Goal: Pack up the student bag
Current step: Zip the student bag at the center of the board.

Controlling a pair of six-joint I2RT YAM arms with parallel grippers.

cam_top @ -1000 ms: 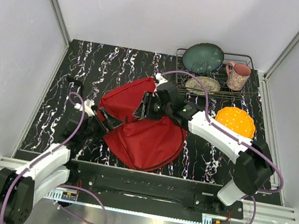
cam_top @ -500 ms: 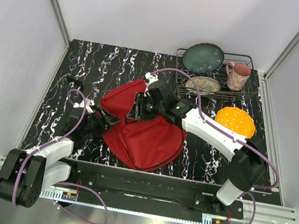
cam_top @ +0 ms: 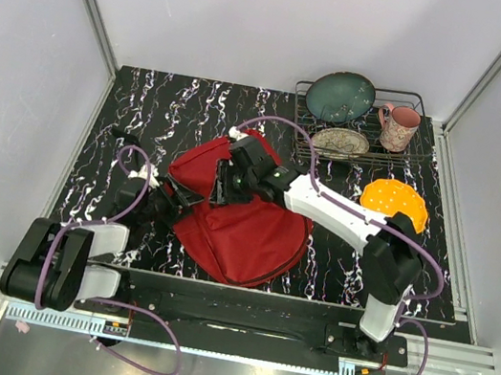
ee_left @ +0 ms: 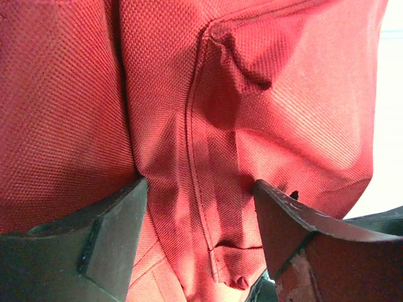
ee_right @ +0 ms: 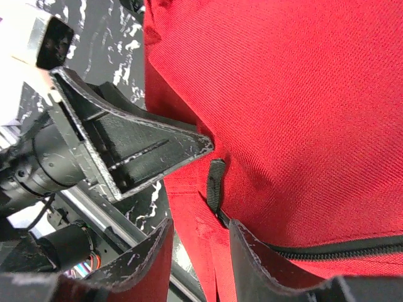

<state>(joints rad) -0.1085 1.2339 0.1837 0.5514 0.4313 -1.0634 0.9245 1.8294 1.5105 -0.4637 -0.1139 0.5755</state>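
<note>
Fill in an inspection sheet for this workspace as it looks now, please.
Surface: black marbled table with white veins.
Job's things: red bag lies crumpled mid-table.
Clutter: wire rack at the far right holds a green plate, a patterned plate and a pink mug; an orange disc lies on the table in front of it.
Grippers: left pincer open, astride a fold of the bag; right pincer open by a black zip pull.
Cables: purple cables run along both arms; one loops over the bag.
Surroundings: white walls on three sides.
</note>
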